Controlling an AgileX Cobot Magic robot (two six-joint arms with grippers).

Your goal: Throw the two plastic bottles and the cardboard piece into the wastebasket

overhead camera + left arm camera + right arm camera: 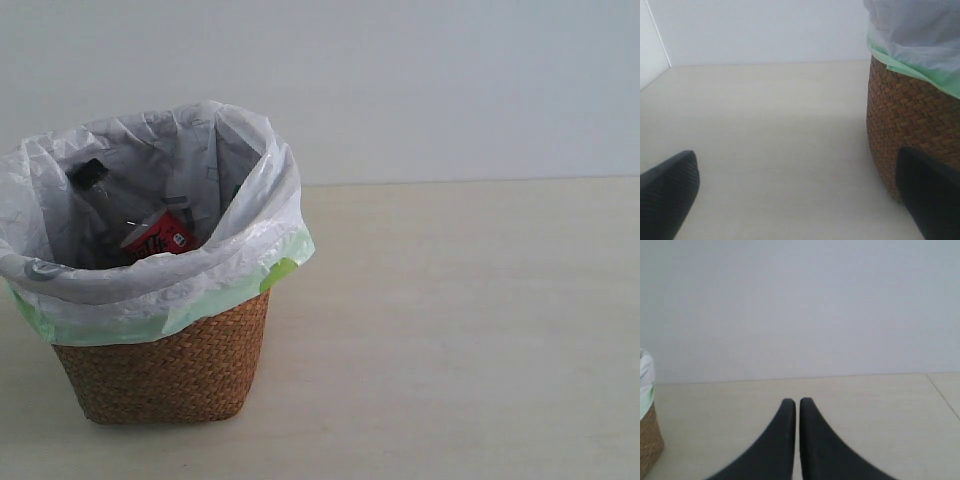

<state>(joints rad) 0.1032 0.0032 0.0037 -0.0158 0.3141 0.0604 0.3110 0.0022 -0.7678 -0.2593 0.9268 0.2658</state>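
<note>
The left gripper (796, 165) hangs wide open with nothing between its fingers; one finger sits just beside the wicker wall of the wastebasket (910, 115), though whether it touches I cannot tell; the right gripper (797, 402) has its fingers pressed together on nothing, high over the table (450, 330) and well apart from the basket. Farther in, the slimmer bottle (160, 235) lies inside the liner bag (260, 220), its red label showing and its black cap (88, 172) leaning against the far side of the bag; the larger bottle and the cardboard piece show nowhere on the visible table, and the bag's folds hide whether they lie deeper in the basket. Behind it all is a plain pale wall (400, 80).

By my judgement the throwing is done or nearly so, and the step in hand is a clean retreat; the left arm should draw straight back and up, away from the wicker, since a sideways brush could tip the light basket; the right needs only to hold off.
</note>
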